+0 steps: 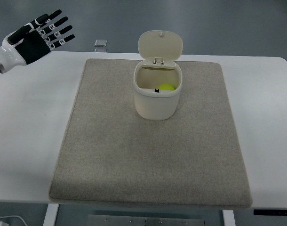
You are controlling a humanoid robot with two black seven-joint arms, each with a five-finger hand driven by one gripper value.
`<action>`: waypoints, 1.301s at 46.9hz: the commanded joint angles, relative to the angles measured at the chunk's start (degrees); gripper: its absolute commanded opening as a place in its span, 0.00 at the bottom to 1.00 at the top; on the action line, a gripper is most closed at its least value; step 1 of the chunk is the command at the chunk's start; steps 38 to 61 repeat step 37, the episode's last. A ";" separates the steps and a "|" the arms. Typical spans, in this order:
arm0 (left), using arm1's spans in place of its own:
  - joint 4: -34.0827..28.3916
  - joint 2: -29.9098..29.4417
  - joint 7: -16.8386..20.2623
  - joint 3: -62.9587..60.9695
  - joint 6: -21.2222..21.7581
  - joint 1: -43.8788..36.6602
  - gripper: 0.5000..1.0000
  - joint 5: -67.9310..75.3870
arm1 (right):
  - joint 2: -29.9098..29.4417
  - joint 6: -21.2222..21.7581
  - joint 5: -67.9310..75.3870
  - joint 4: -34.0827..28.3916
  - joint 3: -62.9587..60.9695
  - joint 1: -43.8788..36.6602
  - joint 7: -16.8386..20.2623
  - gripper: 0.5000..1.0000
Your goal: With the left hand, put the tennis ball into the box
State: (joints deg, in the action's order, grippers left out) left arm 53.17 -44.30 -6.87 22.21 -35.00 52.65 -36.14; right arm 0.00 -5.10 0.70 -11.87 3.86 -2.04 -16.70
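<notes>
The left hand (37, 35) hangs high over the table's (26, 141) far left corner, fingers (59, 29) spread apart and holding nothing; well off to its right and nearer the camera sits the cream box (156, 96) on the grey mat (148, 160), hinged lid (160, 44) tipped up and open; the tennis ball (167, 87) shows yellow inside, down against the wall farthest from the hand; the drop looks done, this reads as the pull-away; next, I'd judge, only parking the arm clear, perhaps closing the lid; right hand nowhere in shot.
</notes>
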 commanded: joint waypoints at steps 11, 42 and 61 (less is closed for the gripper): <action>-0.08 2.38 -0.51 -0.15 0.00 -1.68 0.98 0.89 | 0.00 0.00 0.00 0.00 0.00 -0.07 0.00 0.88; 0.35 2.20 -0.68 -0.15 0.00 -1.85 0.98 1.16 | 0.00 -0.18 0.35 -0.62 -0.08 -0.07 -0.27 0.88; 0.35 2.20 -0.68 -0.15 0.00 -1.85 0.98 1.16 | 0.00 -0.18 0.35 -0.62 -0.08 -0.07 -0.27 0.88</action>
